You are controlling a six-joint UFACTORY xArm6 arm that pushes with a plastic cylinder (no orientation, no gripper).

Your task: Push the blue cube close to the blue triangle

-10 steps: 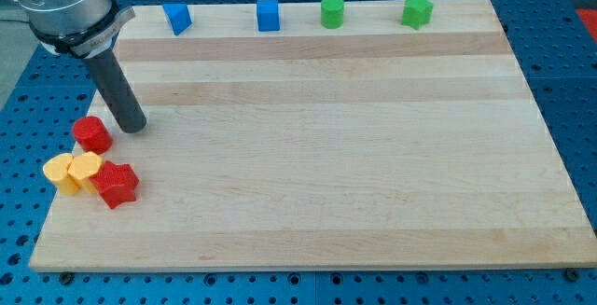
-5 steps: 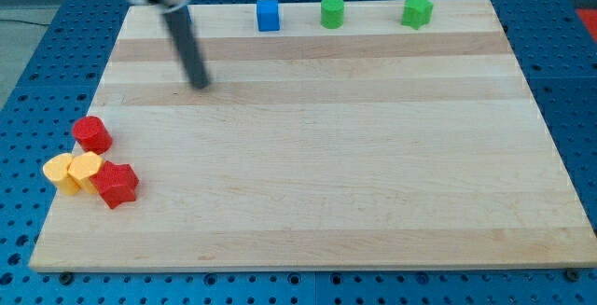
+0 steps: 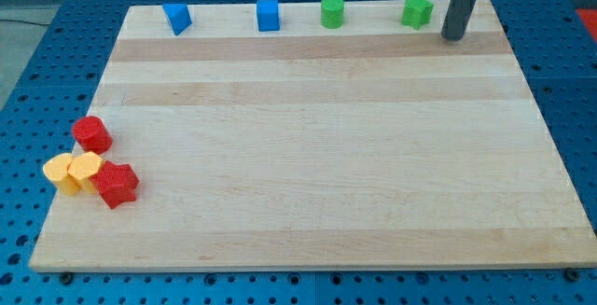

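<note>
Two blue blocks on the wooden board's top edge, my tip far off.
My tip sits just right of the green star block; no jaws, a bare rod. Small blue cube lies well left, beyond the green cylinder, blue triangle block further left.

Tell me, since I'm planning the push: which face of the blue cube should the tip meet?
Probably the blue cube's face toward the view's right, since the blue triangle sits to its left. My tip is now right of the green star.
</note>
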